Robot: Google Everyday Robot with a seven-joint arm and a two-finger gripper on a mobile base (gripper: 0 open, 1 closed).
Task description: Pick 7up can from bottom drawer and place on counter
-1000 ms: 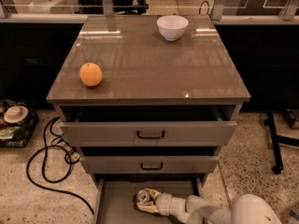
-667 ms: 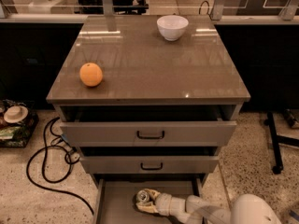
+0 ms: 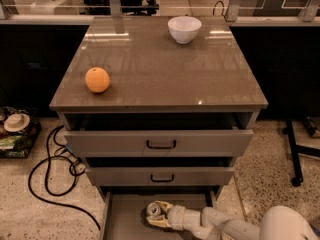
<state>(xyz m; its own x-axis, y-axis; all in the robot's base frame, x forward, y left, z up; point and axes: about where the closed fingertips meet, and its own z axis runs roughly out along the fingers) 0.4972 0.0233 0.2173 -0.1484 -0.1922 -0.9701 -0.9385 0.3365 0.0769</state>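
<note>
The bottom drawer [image 3: 125, 219] is pulled out at the foot of the cabinet. The 7up can [image 3: 154, 210] is in it, its silver top showing. My gripper [image 3: 157, 215] reaches in from the lower right, its cream fingers [image 3: 159, 223] closed against both sides of the can. The can is just off the drawer's floor. The glossy brown-grey counter [image 3: 165, 69] lies above.
An orange [image 3: 97, 79] sits on the counter's left front and a white bowl [image 3: 184, 29] at the back. The two upper drawers [image 3: 160, 143] are partly open above the can. Black cables [image 3: 50, 164] lie on the floor at left; a stand's leg [image 3: 294, 154] at right.
</note>
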